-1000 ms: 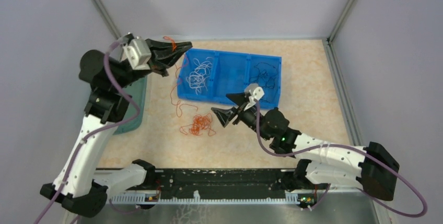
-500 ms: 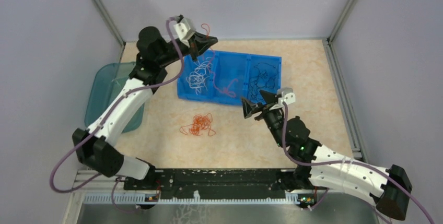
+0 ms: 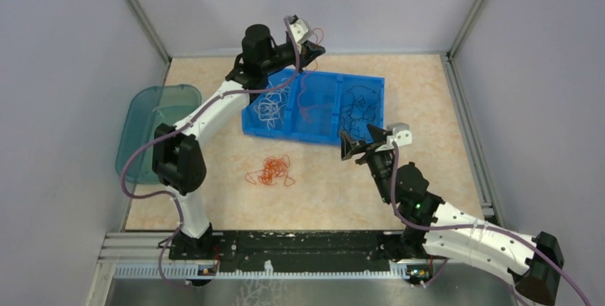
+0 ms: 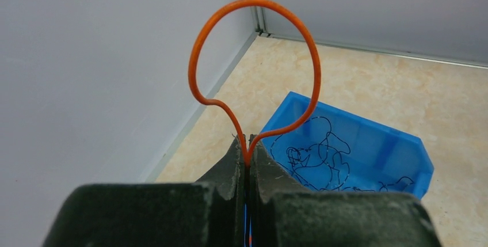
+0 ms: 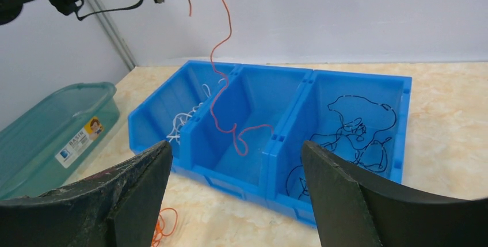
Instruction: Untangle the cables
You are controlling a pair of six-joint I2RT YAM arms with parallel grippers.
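- left tool (image 4: 247,146): fingers pressed together, pinching one red-orange cable (image 4: 256,0); tool is up in the air near the far edge of the tabletop (image 3: 428,106), over the far rim of the blue bin (image 3: 314,135)
- past the fingertips the cable stands out as a rounded loop, both ends of the loop meeting at the pinch
- below the tool the rest of that cable hangs down, long axis roughly vertical, wavy; the lower end curls in the bin's middle compartment, cannot tell if it touches the floor
- right tool (image 3: 360,145): fingers spread wide, nothing between them; sits just off the near side of the bin, by the right compartment, pointing toward the far edge
- bin: three compartments in a row, long axis along the far edge, slightly skewed
- white cables (image 3: 270,106): tangled in the left compartment
- black cables (image 3: 360,106): tangled in the right compartment
- red-orange tangle (image 3: 271,170): loose clump on the tabletop, on the near side of the bin, left of middle, apart from both tools
- teal tub (image 3: 153,124): at the left edge
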